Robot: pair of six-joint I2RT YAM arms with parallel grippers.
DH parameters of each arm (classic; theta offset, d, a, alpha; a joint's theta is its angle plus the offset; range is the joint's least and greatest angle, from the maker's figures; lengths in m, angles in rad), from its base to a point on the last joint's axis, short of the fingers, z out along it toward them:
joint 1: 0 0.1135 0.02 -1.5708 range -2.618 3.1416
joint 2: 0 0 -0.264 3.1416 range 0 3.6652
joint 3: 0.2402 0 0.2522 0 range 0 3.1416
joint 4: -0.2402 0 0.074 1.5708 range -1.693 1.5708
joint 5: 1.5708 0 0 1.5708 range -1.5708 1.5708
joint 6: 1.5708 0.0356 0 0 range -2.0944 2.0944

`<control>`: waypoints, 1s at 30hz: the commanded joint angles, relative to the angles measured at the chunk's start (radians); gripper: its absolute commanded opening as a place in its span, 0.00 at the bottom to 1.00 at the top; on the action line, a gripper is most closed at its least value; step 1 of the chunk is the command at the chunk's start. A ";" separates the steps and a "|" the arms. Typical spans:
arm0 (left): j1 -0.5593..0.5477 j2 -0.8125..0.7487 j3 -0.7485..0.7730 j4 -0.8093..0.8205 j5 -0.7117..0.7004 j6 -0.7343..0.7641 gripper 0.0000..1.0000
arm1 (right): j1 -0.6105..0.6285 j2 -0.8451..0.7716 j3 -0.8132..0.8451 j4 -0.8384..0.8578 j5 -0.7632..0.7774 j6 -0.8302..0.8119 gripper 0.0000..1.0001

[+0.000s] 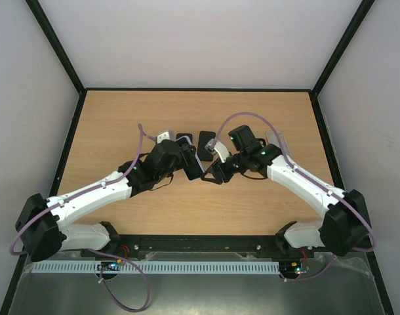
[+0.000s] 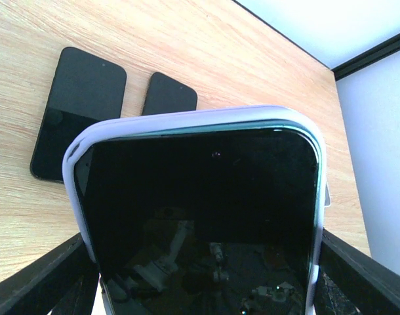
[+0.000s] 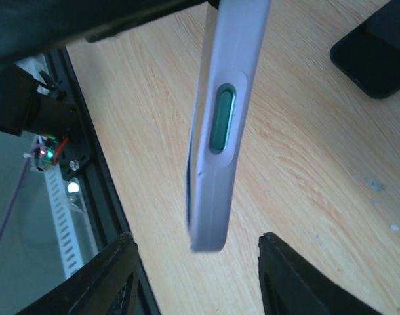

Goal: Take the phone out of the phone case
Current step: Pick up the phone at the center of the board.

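Phone [image 2: 200,216] sits inside the phone case [image 2: 187,119], clamped aloft by the left gripper [image 2: 203,269]. The right gripper [image 3: 195,262], jaws apart astride the case's edge, should pinch only its rim and peel.

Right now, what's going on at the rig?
The left gripper holds the case by its sides, raised off the table, with the phone still seated inside. The right gripper is open, its fingers straddling one end of the case with a gap on each side, not touching it yet. Two other phones lie flat on the table.
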 commanded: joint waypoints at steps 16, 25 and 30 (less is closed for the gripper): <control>-0.032 -0.047 0.035 0.049 -0.055 0.024 0.18 | 0.045 0.001 0.007 0.180 0.013 0.166 0.02; -0.031 -0.147 0.033 0.020 -0.092 0.108 0.97 | -0.016 -0.116 0.041 0.101 0.070 0.171 0.02; -0.027 -0.248 -0.010 0.010 -0.149 0.204 0.99 | -0.082 -0.169 0.039 0.045 -0.013 0.116 0.02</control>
